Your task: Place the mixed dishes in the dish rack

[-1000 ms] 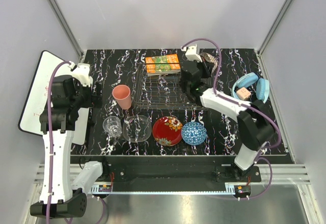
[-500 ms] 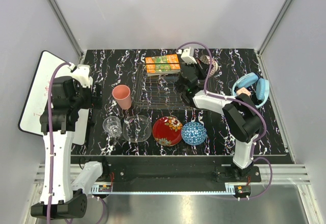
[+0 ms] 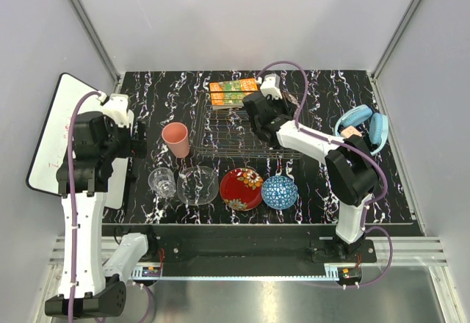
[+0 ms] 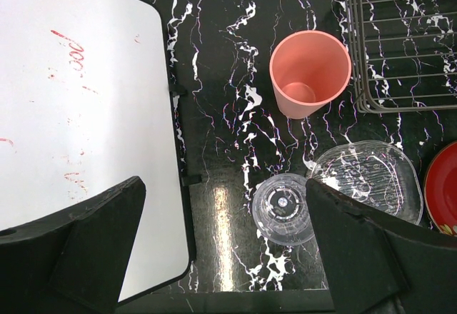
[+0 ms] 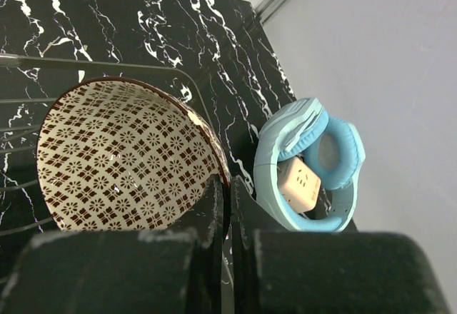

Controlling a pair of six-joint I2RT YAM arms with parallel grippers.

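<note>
Carrying brownish patterned bowl point(image 5: 121, 157) | right pincer point(image 5: 227, 205) moved over dish rack point(image 3: 220, 132)

Black marble table point(image 3: 183, 88), pale walls point(image 3: 242, 15) (plain)

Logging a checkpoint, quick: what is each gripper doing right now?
Left gripper: open, holding nothing.
Right gripper: closed on the rim of the brownish patterned bowl.

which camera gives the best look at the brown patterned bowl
Right wrist view: the brown patterned bowl is large in it, the pattern inside sharp, its rim pinched in the shut right pincer. In the top view the right arm covers it, and the left wrist view does not show it at all.
</note>
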